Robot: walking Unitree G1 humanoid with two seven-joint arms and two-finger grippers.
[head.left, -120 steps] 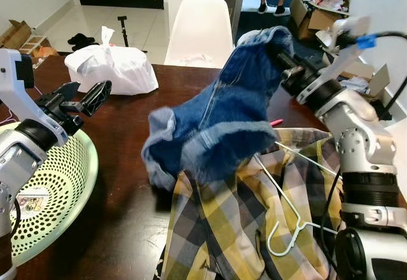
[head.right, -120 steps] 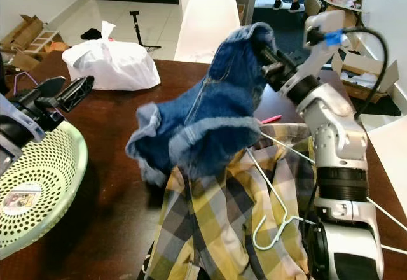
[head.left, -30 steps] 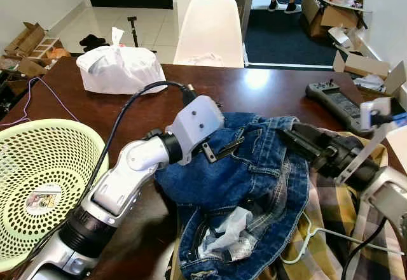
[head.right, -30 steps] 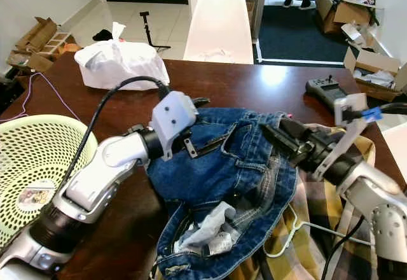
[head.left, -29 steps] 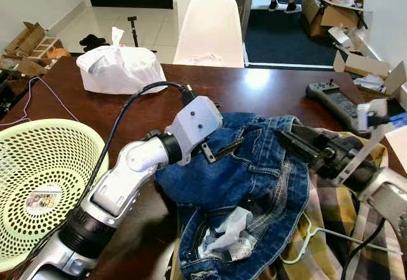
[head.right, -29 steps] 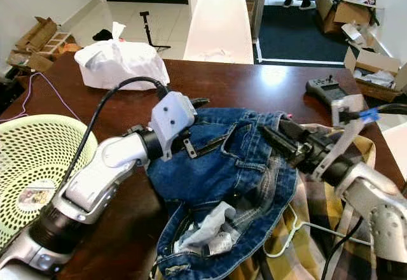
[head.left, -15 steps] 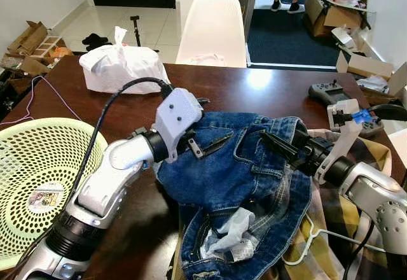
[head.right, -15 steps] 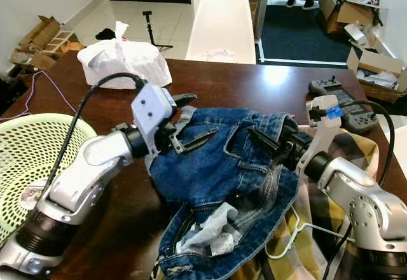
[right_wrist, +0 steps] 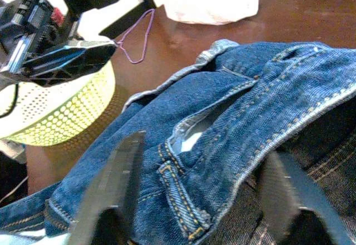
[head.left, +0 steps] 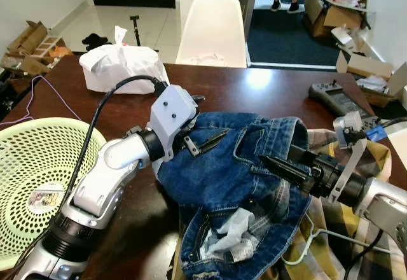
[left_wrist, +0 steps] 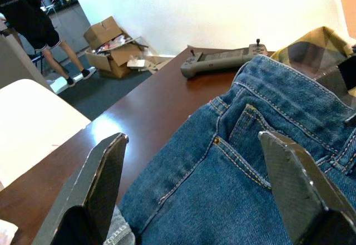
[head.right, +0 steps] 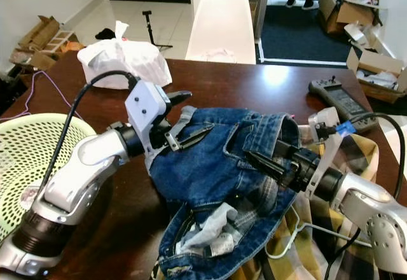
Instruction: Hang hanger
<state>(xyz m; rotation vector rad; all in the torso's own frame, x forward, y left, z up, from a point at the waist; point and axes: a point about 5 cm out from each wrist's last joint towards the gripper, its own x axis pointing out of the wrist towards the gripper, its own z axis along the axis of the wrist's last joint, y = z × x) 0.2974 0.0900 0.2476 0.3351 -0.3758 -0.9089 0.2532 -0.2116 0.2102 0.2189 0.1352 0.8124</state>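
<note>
One pair of rumpled blue denim jeans (head.left: 238, 184) lies mid-bench (head.left: 267, 92), dark polished wood. One thin white wire hanger (head.left: 318, 245) peeks out at 5 o'clock. Left pincer (head.left: 198, 141) and right pincer (head.left: 280, 165), both spread wide, hover over the denim.

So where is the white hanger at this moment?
In the head views the white hanger lies on the table's right side, atop the yellow plaid shirt, its hook poking out beside the jeans, below the right gripper.
</note>
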